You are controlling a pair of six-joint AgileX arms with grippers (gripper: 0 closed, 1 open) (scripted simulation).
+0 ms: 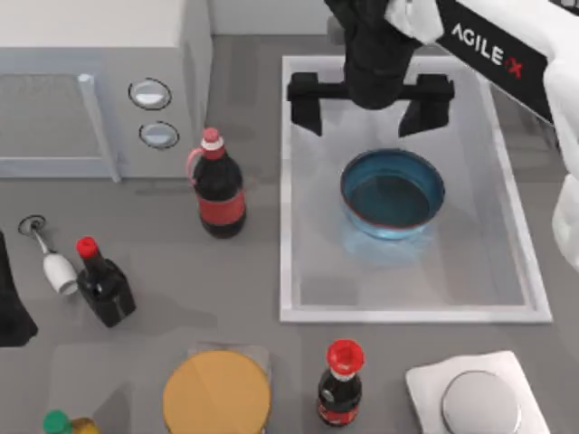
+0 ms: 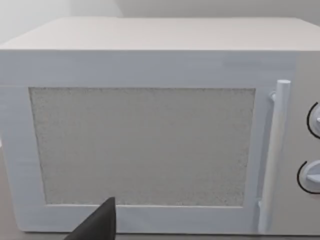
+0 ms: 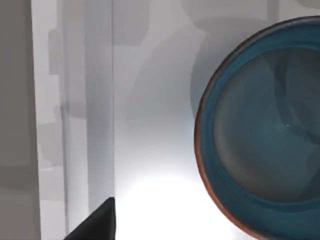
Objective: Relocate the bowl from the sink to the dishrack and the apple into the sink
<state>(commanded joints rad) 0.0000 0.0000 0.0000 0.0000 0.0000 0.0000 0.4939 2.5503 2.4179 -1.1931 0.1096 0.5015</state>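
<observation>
Blue bowl (image 1: 393, 193) sitting inside sink (image 1: 298, 181), toward its far half. Right gripper (image 1: 371, 116) hovering above sink just behind bowl, fingers spread wide, holding nothing. Left gripper (image 2: 97, 225) parked facing microwave (image 2: 150, 135); finger state unclear.

Counted on the grey tabletop: one round glossy blue bowl (image 1: 393, 194) with a dark teal inside, lying in one pale rectangular sink basin (image 1: 291, 181); one white microwave box (image 1: 99, 54) bearing two round dials (image 1: 150, 93); three dark bottles with red caps — one large cola bottle (image 1: 220, 185), one smaller cola bottle (image 1: 341, 387), one squat dark sauce bottle (image 1: 104, 284). Also one flat tan round disc (image 1: 217, 395), one white square plate (image 1: 425, 384) carrying one grey round disc (image 1: 480, 404), one small white handled utensil (image 1: 56, 267), and one green-capped yellow bottle (image 1: 63, 424) — cut off at the table's lower left edge.
</observation>
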